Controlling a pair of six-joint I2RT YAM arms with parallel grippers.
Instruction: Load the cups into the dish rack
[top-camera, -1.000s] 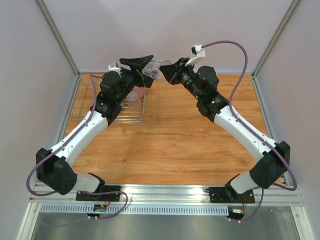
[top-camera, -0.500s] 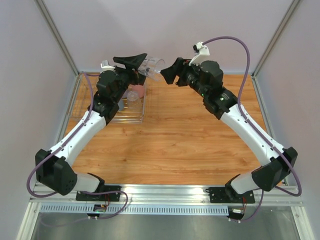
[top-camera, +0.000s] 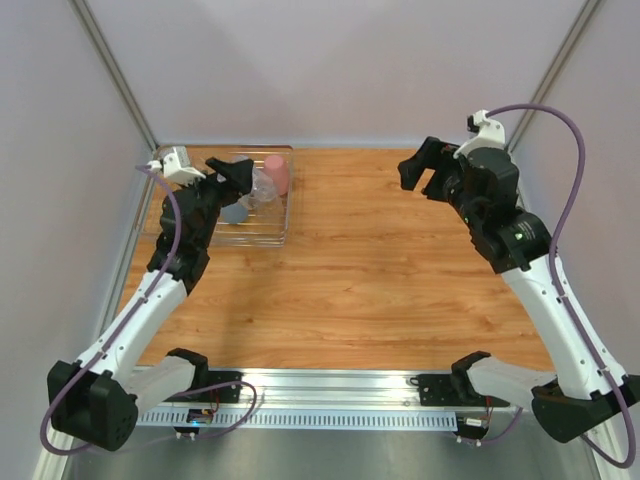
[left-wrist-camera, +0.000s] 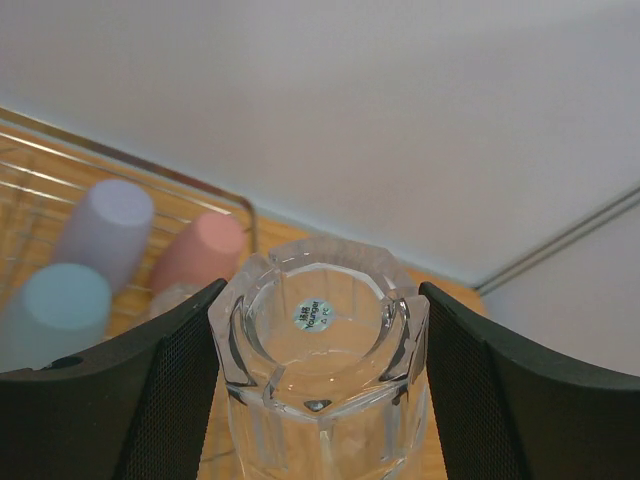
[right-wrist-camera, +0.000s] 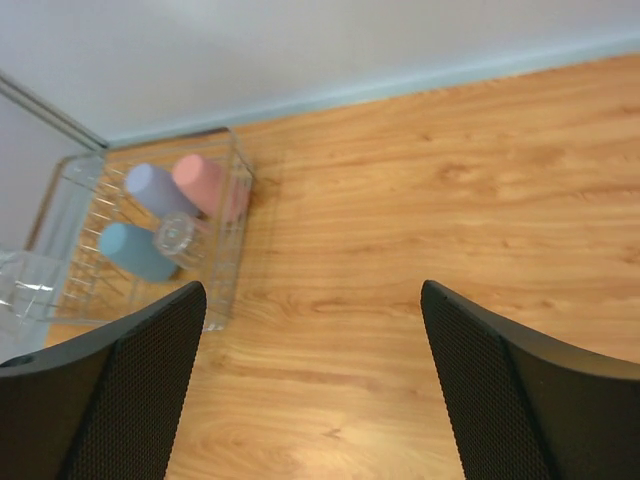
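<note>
A clear faceted tumbler (left-wrist-camera: 318, 345) sits between the black fingers of my left gripper (left-wrist-camera: 320, 300), which is shut on it, its stickered base facing the wrist camera. In the top view this left gripper (top-camera: 248, 183) hangs over the dish rack (top-camera: 284, 236) at the back left, with the tumbler (top-camera: 263, 186) above the rack's right part. In the rack stand a pink cup (right-wrist-camera: 205, 183), a lavender cup (right-wrist-camera: 155, 188), a blue cup (right-wrist-camera: 133, 250) and a second clear tumbler (right-wrist-camera: 178, 233). My right gripper (top-camera: 424, 170) is open and empty, raised over the back right of the table.
The wooden table (top-camera: 380, 270) is bounded by grey walls with metal posts (top-camera: 115, 75) at the back corners. The rack lies close to the left wall. An aluminium rail (top-camera: 330, 385) runs along the near edge by the arm bases.
My right gripper opened, let go of the clear tumbler and drew back to the right. My left arm kept the tumbler and swung it left and down over the rack.
</note>
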